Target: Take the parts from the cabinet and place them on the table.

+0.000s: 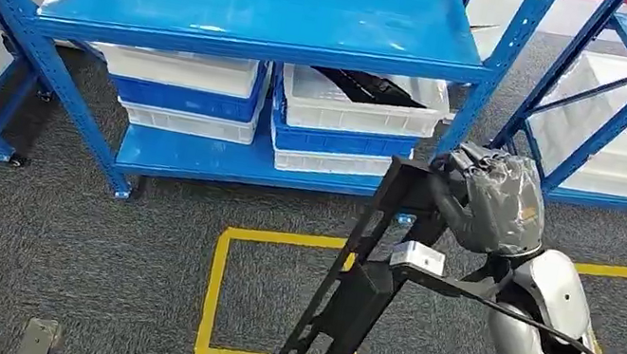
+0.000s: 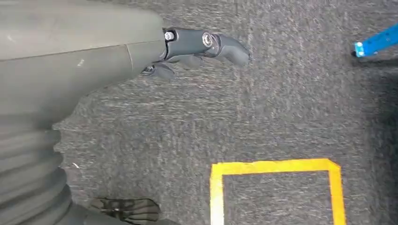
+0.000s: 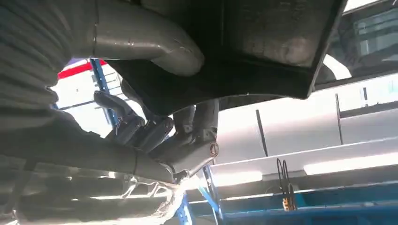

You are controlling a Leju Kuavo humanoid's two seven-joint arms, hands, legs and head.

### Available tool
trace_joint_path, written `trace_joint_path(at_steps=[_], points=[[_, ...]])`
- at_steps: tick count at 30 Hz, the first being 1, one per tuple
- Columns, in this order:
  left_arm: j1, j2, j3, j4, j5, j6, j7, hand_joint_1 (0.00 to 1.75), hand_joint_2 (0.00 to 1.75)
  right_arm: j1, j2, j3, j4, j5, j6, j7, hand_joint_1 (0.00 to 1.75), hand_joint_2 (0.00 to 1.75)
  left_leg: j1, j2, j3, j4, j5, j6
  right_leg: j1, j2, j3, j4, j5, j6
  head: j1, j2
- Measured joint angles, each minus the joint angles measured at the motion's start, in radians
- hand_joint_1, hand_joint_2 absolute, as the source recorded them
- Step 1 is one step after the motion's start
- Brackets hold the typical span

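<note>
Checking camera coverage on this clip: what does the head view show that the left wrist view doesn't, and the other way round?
Head view alone: the right robot hand gripping a long black part, and blue shelving holding white bins. Left wrist view alone: the left robot hand, holding nothing, fingers over the floor. Both: grey carpet and the yellow floor marking.

Open carpet point(image 1: 129, 281) ahead; blue rack point(image 1: 261, 9) w/ stacked bins point(image 1: 349, 111) beyond, uprights either side.
</note>
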Motion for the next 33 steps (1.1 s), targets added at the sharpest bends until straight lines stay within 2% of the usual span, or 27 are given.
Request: trace_joint_path(at_steps=[1, 3, 4, 5, 7, 8, 9, 10, 11, 13, 14, 15, 16, 18, 19, 20, 21, 22, 23, 24, 25, 26, 27, 28, 29, 31, 33], points=[[0.0, 0.0, 0.002, 0.0, 0.0, 0.0, 0.0, 0.0, 1.75, -0.008, 0.002, 0.001, 0.0, 0.0, 0.0, 0.0, 1.75, 1.75, 0.0, 0.002, -0.005, 0.0, 0.017, -0.005, 0.006, 0.002, 0.012, -0.06, -0.016, -0.01, -0.003, 0.0], [0.003, 0.0, 0.005, 0.0, 0.002, 0.001, 0.0, 0.0, 1.75, -0.012, 0.005, 0.004, 0.002, 0.0, 0.001, 0.0, 1.75, 1.75, 0.004, 0.002, -0.01, -0.009, 0.038, -0.014, 0.014, 0.002, -0.01, -0.049, -0.004, -0.016, -0.005, 0.0], [0.007, 0.001, 0.006, 0.0, 0.005, 0.002, 0.0, 0.0, 1.75, -0.012, 0.007, 0.006, 0.002, 0.0, 0.002, 0.0, 1.75, 1.75, 0.0, -0.001, -0.016, -0.01, 0.048, -0.021, 0.005, 0.001, -0.021, -0.053, 0.008, -0.028, -0.008, 0.0], [0.009, 0.004, 0.007, 0.0, 0.01, 0.002, -0.002, 0.0, 1.75, -0.015, 0.014, 0.009, 0.004, 0.0, 0.005, 0.0, 1.75, 1.75, 0.01, -0.007, -0.028, 0.002, 0.023, -0.027, -0.019, -0.002, -0.026, -0.053, 0.021, -0.04, -0.006, 0.0], [0.013, 0.003, 0.01, 0.001, 0.013, 0.002, -0.003, 0.0, 1.75, -0.019, 0.026, 0.014, 0.005, 0.002, 0.008, 0.0, 1.75, 1.75, 0.019, -0.009, -0.061, 0.115, -0.124, -0.044, -0.014, -0.004, -0.05, -0.052, 0.049, -0.063, -0.015, 0.0], [0.013, 0.003, 0.012, 0.001, 0.017, 0.002, -0.005, 0.0, 1.75, -0.021, 0.03, 0.016, 0.005, 0.004, 0.008, 0.0, 1.75, 1.75, 0.024, -0.009, -0.078, 0.194, -0.176, -0.052, -0.014, -0.005, -0.063, -0.051, 0.062, -0.063, -0.014, 0.0], [0.014, 0.004, 0.015, 0.001, 0.018, 0.002, -0.006, 0.0, 1.75, -0.022, 0.034, 0.018, 0.006, 0.005, 0.008, 0.0, 1.75, 1.75, 0.029, -0.009, -0.09, 0.267, -0.203, -0.06, -0.014, -0.005, -0.077, -0.05, 0.073, -0.06, -0.015, 0.0], [0.014, 0.004, 0.019, 0.001, 0.019, 0.002, -0.008, 0.0, 1.75, -0.022, 0.038, 0.021, 0.009, 0.006, 0.008, 0.0, 1.75, 1.75, 0.036, -0.009, -0.091, 0.317, -0.2, -0.067, -0.017, -0.006, -0.092, -0.048, 0.084, -0.056, -0.014, 0.0], [0.015, 0.004, 0.022, 0.001, 0.02, 0.003, -0.009, 0.0, 1.75, -0.022, 0.04, 0.023, 0.011, 0.008, 0.009, 0.0, 1.75, 1.75, 0.043, -0.008, -0.075, 0.323, -0.177, -0.074, -0.019, -0.006, -0.107, -0.045, 0.093, -0.051, -0.015, 0.0], [0.015, 0.005, 0.028, 0.0, 0.023, 0.003, -0.012, 0.0, 1.75, -0.024, 0.046, 0.027, 0.015, 0.011, 0.009, 0.0, 1.75, 1.75, 0.059, -0.008, 0.013, 0.229, -0.108, -0.089, -0.03, -0.006, -0.14, -0.028, 0.106, -0.037, -0.014, 0.0], [0.015, 0.005, 0.029, 0.0, 0.023, 0.003, -0.013, 0.0, 1.75, -0.025, 0.049, 0.029, 0.016, 0.012, 0.009, 0.0, 1.75, 1.75, 0.066, -0.008, 0.074, 0.148, -0.1, -0.093, -0.033, -0.006, -0.153, -0.022, 0.112, -0.028, -0.016, 0.0], [0.013, 0.005, 0.031, 0.0, 0.024, 0.003, -0.013, 0.0, 1.75, -0.027, 0.051, 0.032, 0.015, 0.013, 0.009, 0.0, 1.75, 1.75, 0.068, -0.011, 0.141, 0.063, -0.13, -0.096, -0.03, -0.005, -0.165, -0.018, 0.118, -0.019, -0.018, 0.0], [0.013, 0.008, 0.031, -0.001, 0.024, 0.003, -0.015, 0.0, 1.75, -0.033, 0.051, 0.033, 0.016, 0.013, 0.009, 0.0, 1.75, 1.75, 0.058, -0.017, 0.164, 0.005, -0.147, -0.087, -0.028, -0.006, -0.171, -0.013, 0.126, -0.007, -0.016, 0.0], [0.015, 0.008, 0.031, 0.0, 0.026, 0.002, -0.018, 0.0, 1.75, -0.038, 0.055, 0.036, 0.018, 0.013, 0.01, 0.0, 1.75, 1.75, 0.049, -0.018, 0.153, 0.007, -0.145, -0.075, -0.03, -0.007, -0.176, -0.021, 0.147, 0.023, -0.016, 0.0], [0.017, 0.008, 0.033, 0.0, 0.026, 0.002, -0.019, 0.0, 1.75, -0.037, 0.058, 0.039, 0.019, 0.013, 0.01, 0.001, 1.75, 1.75, 0.043, -0.018, 0.148, 0.003, -0.135, -0.064, -0.027, -0.006, -0.176, -0.03, 0.159, 0.033, -0.016, 0.0], [0.016, 0.008, 0.035, 0.0, 0.026, 0.002, -0.02, 0.0, 1.75, -0.038, 0.059, 0.042, 0.022, 0.015, 0.01, 0.001, 1.75, 1.75, 0.051, -0.012, 0.144, -0.012, -0.119, -0.04, -0.029, -0.008, -0.186, -0.028, 0.15, 0.036, -0.016, 0.0], [0.014, 0.008, 0.035, 0.0, 0.026, 0.002, -0.02, 0.0, 1.75, -0.04, 0.06, 0.043, 0.024, 0.015, 0.011, 0.003, 1.75, 1.75, 0.043, -0.009, 0.131, -0.012, -0.107, -0.028, -0.033, -0.007, -0.204, -0.002, 0.113, 0.025, -0.017, 0.0], [0.014, 0.009, 0.036, 0.0, 0.026, 0.002, -0.021, 0.0, 1.75, -0.04, 0.059, 0.045, 0.026, 0.015, 0.011, 0.003, 1.75, 1.75, 0.041, -0.007, 0.118, -0.011, -0.097, -0.013, -0.031, -0.006, -0.226, 0.063, 0.054, 0.013, -0.006, 0.0], [0.015, 0.01, 0.037, -0.001, 0.026, 0.002, -0.021, 0.0, 1.75, -0.04, 0.059, 0.046, 0.028, 0.015, 0.011, 0.003, 1.75, 1.75, 0.038, -0.006, 0.106, -0.011, -0.087, -0.008, -0.031, -0.006, -0.248, 0.144, 0.004, 0.007, -0.004, 0.0], [0.015, 0.01, 0.038, -0.001, 0.026, 0.002, -0.021, 0.0, 1.75, -0.04, 0.059, 0.047, 0.031, 0.015, 0.011, 0.003, 1.75, 1.75, 0.033, -0.004, 0.091, -0.01, -0.076, -0.005, -0.029, -0.005, -0.271, 0.228, -0.033, 0.008, -0.004, 0.0], [0.015, 0.01, 0.038, 0.0, 0.026, 0.002, -0.021, 0.0, 1.75, -0.04, 0.059, 0.047, 0.034, 0.015, 0.011, 0.004, 1.75, 1.75, 0.03, -0.004, 0.077, -0.009, -0.066, -0.003, -0.025, -0.004, -0.279, 0.284, -0.043, 0.016, -0.003, 0.0], [0.015, 0.009, 0.039, 0.0, 0.026, -0.001, -0.021, 0.0, 1.75, -0.04, 0.059, 0.047, 0.037, 0.015, 0.011, 0.004, 1.75, 1.75, 0.027, -0.004, 0.064, -0.008, -0.055, -0.003, -0.021, -0.002, -0.265, 0.298, -0.031, 0.025, -0.005, 0.0], [0.015, 0.009, 0.039, 0.0, 0.026, -0.001, -0.021, 0.0, 1.75, -0.041, 0.059, 0.047, 0.04, 0.015, 0.011, 0.004, 1.75, 1.75, 0.024, -0.004, 0.053, -0.008, -0.047, -0.003, -0.019, -0.002, -0.233, 0.271, -0.005, 0.034, -0.004, 0.0], [0.015, 0.009, 0.039, 0.0, 0.026, -0.001, -0.021, 0.0, 1.75, -0.045, 0.06, 0.047, 0.043, 0.016, 0.011, 0.004, 1.75, 1.75, 0.022, -0.004, 0.043, -0.008, -0.037, -0.005, -0.016, -0.002, -0.177, 0.202, 0.027, 0.039, -0.004, 0.0], [0.015, 0.009, 0.039, 0.0, 0.026, -0.001, -0.021, 0.0, 1.75, -0.051, 0.06, 0.048, 0.046, 0.016, 0.011, 0.004, 1.75, 1.75, 0.02, -0.004, 0.036, -0.008, -0.029, -0.007, -0.012, -0.002, -0.117, 0.115, 0.045, 0.036, -0.004, 0.0], [0.013, 0.008, 0.042, 0.0, 0.024, -0.001, -0.02, 0.0, 1.75, -0.066, 0.061, 0.048, 0.048, 0.017, 0.013, 0.004, 1.75, 1.75, 0.014, -0.003, 0.023, -0.007, -0.013, -0.016, 0.006, -0.002, -0.011, -0.047, 0.017, 0.008, -0.005, 0.0], [0.013, 0.008, 0.046, 0.0, 0.022, -0.001, -0.02, 0.0, 1.75, -0.071, 0.062, 0.05, 0.051, 0.018, 0.014, 0.006, 1.75, 1.75, 0.014, -0.002, 0.02, -0.01, 0.007, -0.023, 0.012, 0.001, -0.024, -0.049, 0.024, -0.006, -0.006, 0.0]])
